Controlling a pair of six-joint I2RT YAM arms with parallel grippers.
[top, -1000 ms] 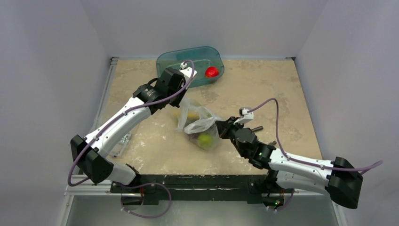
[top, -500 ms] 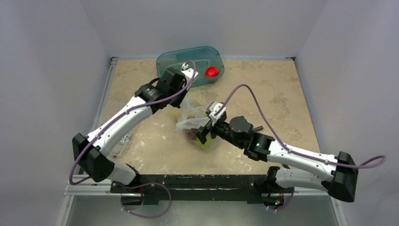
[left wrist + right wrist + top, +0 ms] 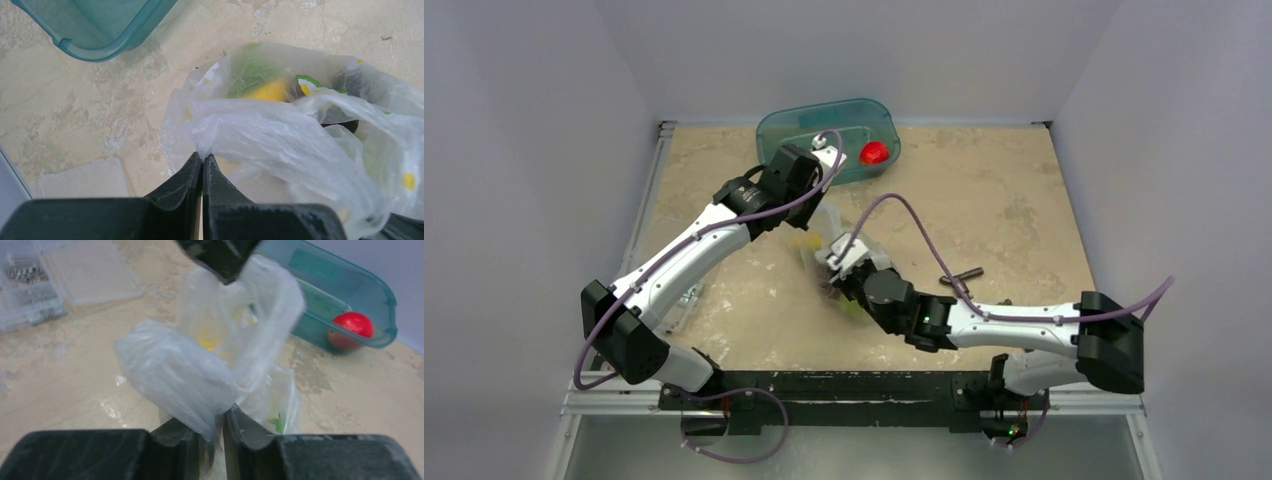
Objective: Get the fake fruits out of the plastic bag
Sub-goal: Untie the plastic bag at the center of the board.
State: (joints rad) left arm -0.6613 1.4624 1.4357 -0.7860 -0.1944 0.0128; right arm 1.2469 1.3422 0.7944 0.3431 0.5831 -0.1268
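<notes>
Nearest to me, my right jaws have just swung in from the right side of the plastic bag to its near edge, and they have gone from wide to almost closed. A whitish fold of the film hangs down between them. I think they hold it, but the picture is blurred there and I cannot be sure that the grip is firm.

Just beyond, my left jaws stay closed tight on another fold at the far side, lifting it a little.

The fake fruits, all but a red one, are still inside the bag, which sits in the middle of the counter. I see a yellow one and something green behind the film. The round green fruit that showed a moment ago is now hidden under my right wrist. In my judgement, with two sides held the mouth can be pulled apart or the bag tipped, but only the red fruit is out so far.

The counter is beige and marbled. A flat clear box lies to the left, and a small dark metal piece lies to the right. At the far edge stands the teal tub with a red fruit in it. Plain grey walls close three sides.
</notes>
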